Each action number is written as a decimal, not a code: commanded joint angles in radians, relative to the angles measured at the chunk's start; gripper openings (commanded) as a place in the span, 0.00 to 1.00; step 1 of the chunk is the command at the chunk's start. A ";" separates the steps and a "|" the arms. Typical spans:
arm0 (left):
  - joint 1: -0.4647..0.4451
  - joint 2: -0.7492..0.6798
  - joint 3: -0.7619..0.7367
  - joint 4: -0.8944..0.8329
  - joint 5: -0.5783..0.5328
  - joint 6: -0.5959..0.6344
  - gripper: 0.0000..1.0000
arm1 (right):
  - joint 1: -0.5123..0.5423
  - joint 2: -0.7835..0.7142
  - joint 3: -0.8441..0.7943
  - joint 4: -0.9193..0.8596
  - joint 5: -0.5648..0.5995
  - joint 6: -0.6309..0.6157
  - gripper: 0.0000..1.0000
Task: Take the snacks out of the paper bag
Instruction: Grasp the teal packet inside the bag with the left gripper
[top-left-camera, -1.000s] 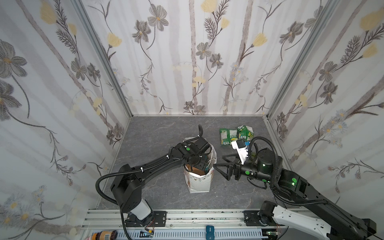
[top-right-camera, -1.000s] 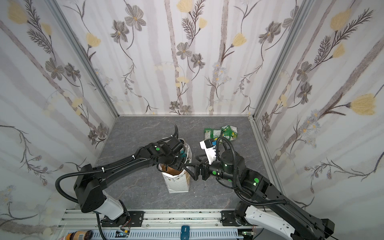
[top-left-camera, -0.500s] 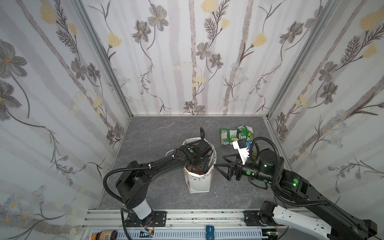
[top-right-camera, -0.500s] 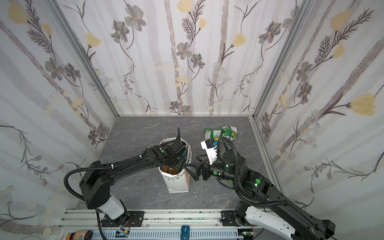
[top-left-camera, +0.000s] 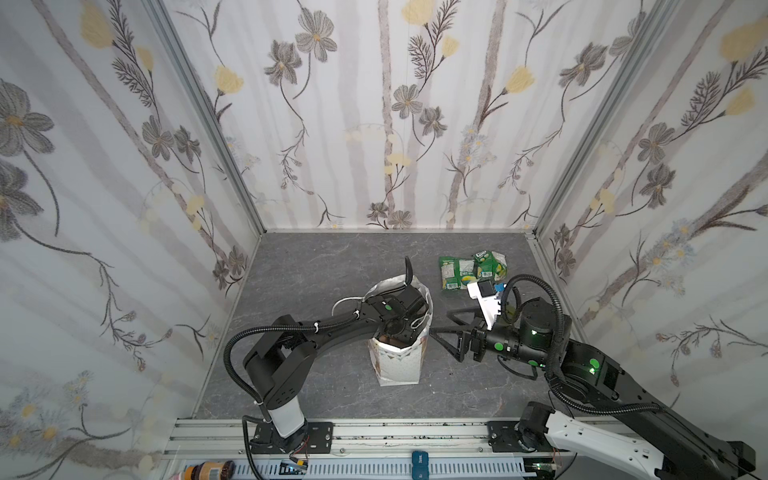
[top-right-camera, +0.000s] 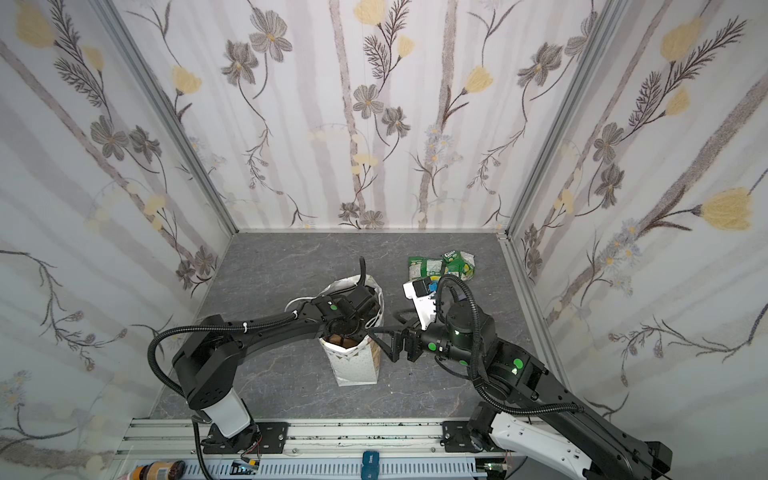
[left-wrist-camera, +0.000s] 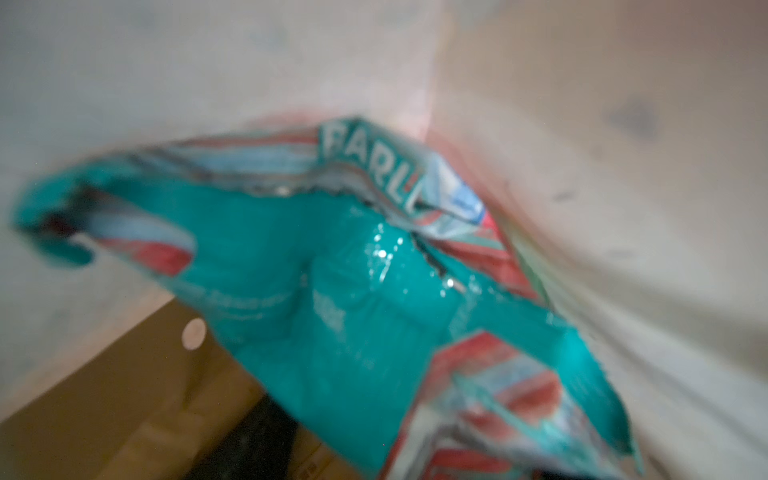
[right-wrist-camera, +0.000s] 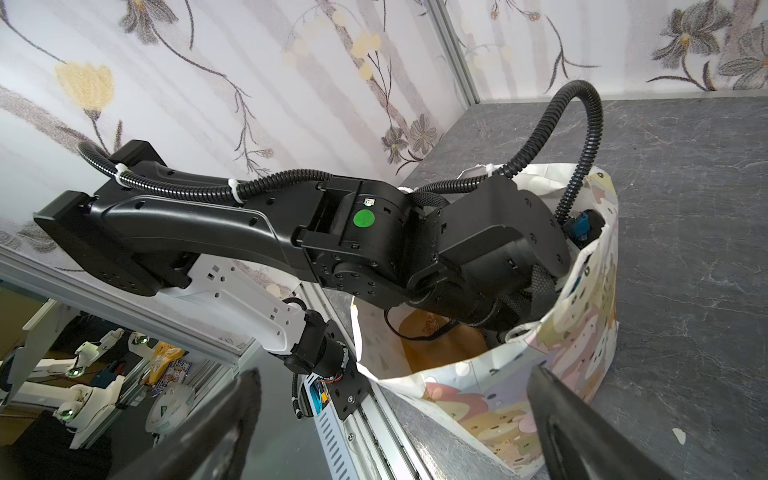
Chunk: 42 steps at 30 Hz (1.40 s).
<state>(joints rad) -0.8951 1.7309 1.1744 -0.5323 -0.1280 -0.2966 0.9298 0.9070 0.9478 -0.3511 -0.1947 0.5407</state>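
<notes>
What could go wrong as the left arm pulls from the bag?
1. The bag may lift or tip. The left arm fills the mouth of the bag, while the right gripper stands open at its side, not clamped on it.
2. The pinch may go wrong. In the left wrist view the teal packet lies crumpled against the bag's inner wall, so a pinch may catch paper too, or slip off the glossy film.
</notes>
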 joint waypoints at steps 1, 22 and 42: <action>0.002 0.021 -0.018 -0.080 -0.002 -0.043 0.61 | 0.001 -0.002 -0.001 0.011 0.020 -0.005 1.00; 0.002 -0.057 -0.002 -0.096 -0.007 -0.058 0.00 | 0.000 0.006 -0.007 0.008 0.046 0.010 1.00; -0.001 -0.131 0.075 -0.167 -0.051 -0.046 0.00 | -0.003 0.069 -0.073 0.060 0.130 0.073 1.00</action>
<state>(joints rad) -0.8959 1.6215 1.2285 -0.6872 -0.1394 -0.3431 0.9287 0.9634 0.8764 -0.3496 -0.0952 0.5900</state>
